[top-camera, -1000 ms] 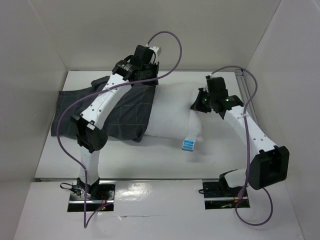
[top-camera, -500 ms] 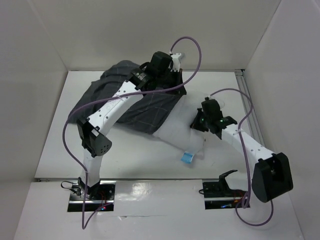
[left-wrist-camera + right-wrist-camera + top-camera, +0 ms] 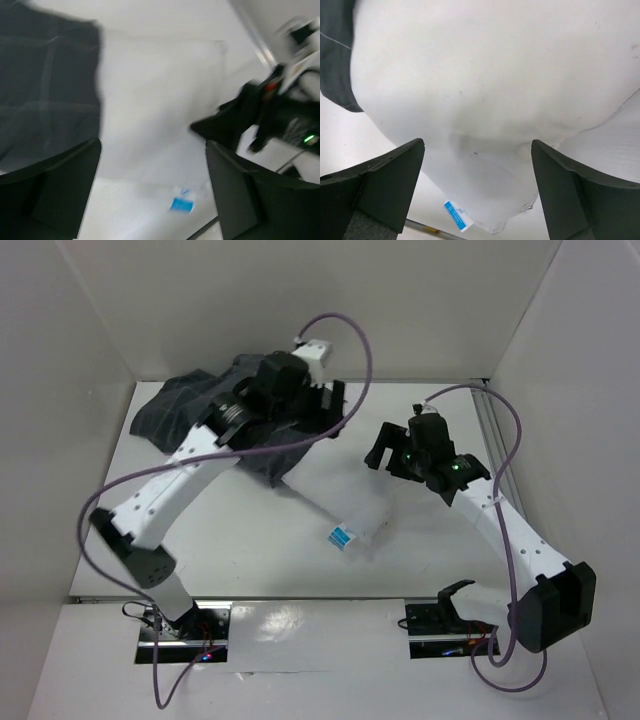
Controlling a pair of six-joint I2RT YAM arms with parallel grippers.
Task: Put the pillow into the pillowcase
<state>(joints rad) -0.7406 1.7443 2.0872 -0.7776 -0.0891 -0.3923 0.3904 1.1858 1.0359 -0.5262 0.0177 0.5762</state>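
You are partway through this job. The pillowcase (image 3: 190, 410) is lying bunched at the pillow's far-left end and covering only that end. I cannot tell whether that end is sitting inside the opening or merely under the cloth. The rest of the pillow (image 3: 470, 85) is lying bare on the tabletop (image 3: 230, 560), running toward the blue tag (image 3: 343, 537) at its near-right corner. By my reading, the rest of the sleeving is waiting to be done: the cloth needs drawing along the pillow. Your left jaws are hanging wide apart above the pillow, just beside the pillowcase edge, and are gripping nothing. Your right jaws are likewise standing wide apart over the pillow's right part and are holding nothing. Whether they are brushing its surface I cannot tell.
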